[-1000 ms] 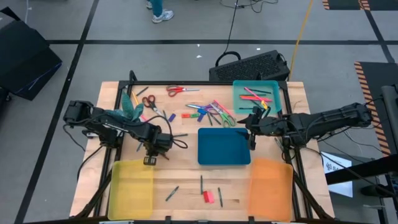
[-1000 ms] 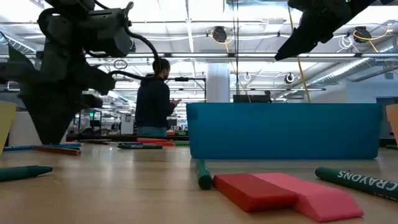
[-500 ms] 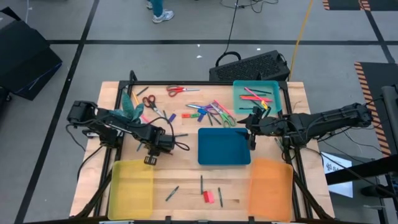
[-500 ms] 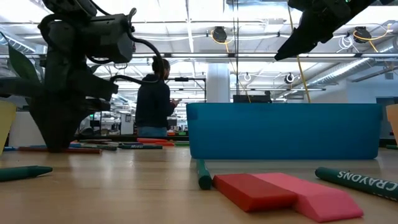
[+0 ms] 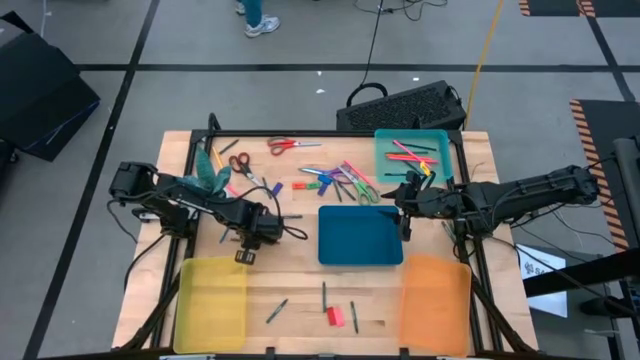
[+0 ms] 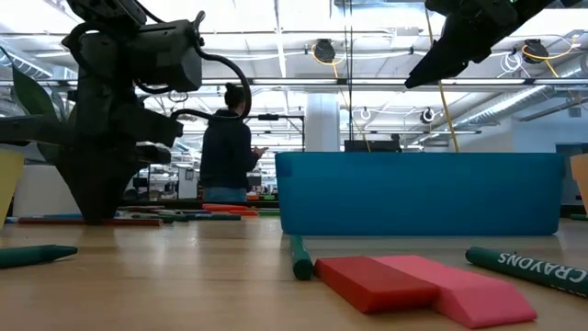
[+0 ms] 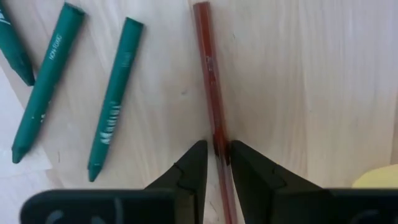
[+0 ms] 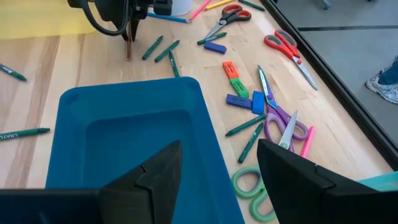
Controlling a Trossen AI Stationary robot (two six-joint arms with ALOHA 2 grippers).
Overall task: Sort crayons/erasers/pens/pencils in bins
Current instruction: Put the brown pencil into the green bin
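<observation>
My left gripper (image 5: 244, 254) stands low over the table between the yellow bin (image 5: 210, 300) and the dark blue bin (image 5: 360, 236), part open around a thin red-brown pencil (image 7: 208, 74) that lies on the wood. Green crayons (image 7: 115, 99) lie beside the pencil. My right gripper (image 8: 217, 180) hangs open above the dark blue bin's right rim, holding nothing. A red and a pink eraser (image 6: 423, 285) lie flat near the table's front edge, between the yellow bin and the orange bin (image 5: 435, 300). More erasers (image 8: 231, 70) lie beyond the blue bin. The teal bin (image 5: 412, 150) holds several sticks. The pencil's shaft (image 7: 217, 142) lies between my left gripper's two fingertips (image 7: 198, 163), not yet pinched, part way along its length. The fingers point down from above and stand across the pencil. The pencil lies flat on the table, its one end (image 7: 200, 7) reaching out beyond the fingers.
Scissors (image 5: 290, 146), pens and crayons lie scattered along the far half of the table. A plant (image 5: 210, 175) stands at the far left. Loose crayons (image 5: 277, 310) lie near the front edge. A person stands in the room beyond.
My left gripper has gone down to the table top and a little toward the dark blue bin. My right arm has kept still.
</observation>
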